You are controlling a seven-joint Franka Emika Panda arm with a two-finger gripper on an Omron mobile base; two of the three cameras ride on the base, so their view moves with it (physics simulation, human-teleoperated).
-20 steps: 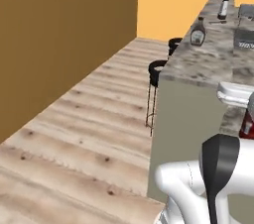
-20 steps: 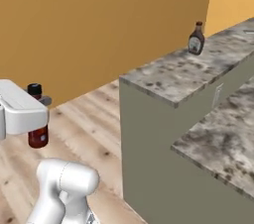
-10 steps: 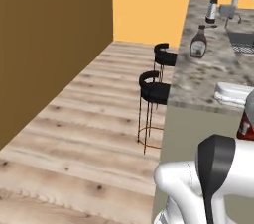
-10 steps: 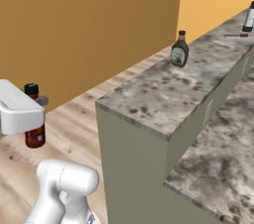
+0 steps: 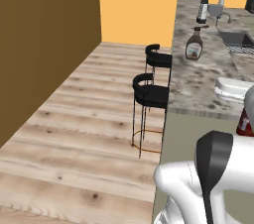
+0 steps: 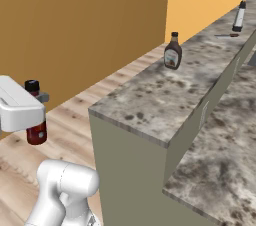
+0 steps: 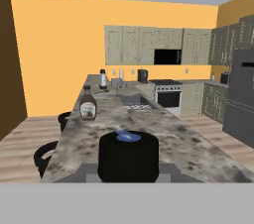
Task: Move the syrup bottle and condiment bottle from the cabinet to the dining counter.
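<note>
In the left base view, a brown wall fills the nine o'clock side, with plank floor running toward an orange wall at twelve. Two black stools (image 5: 151, 94) stand at centre, tucked against the dining counter (image 5: 196, 82), whose speckled top stretches from three o'clock up to one. The syrup bottle (image 5: 194, 44) stands upright on that top at about one o'clock, and a white-and-black dispenser (image 5: 202, 11) sits farther along behind it. At the three o'clock edge, a sliver of the condiment bottle (image 5: 244, 121) shows beside the arm's white body.

In the right base view, the gripper (image 6: 35, 115) sits at nine o'clock, closed around the condiment bottle (image 6: 36, 131); the black cap rises above the white hand and the red body hangs below it, out over the floor and apart from the counter (image 6: 165, 100). The syrup bottle (image 6: 173, 52) stands at one o'clock on the stone top.

In the hand view, the condiment bottle's black cap (image 7: 128, 156) fills six o'clock, between the fingers. The syrup bottle (image 7: 88, 104) stands at about nine o'clock on the counter, with beige-olive wall cabinets (image 7: 144, 44) at twelve.
</note>
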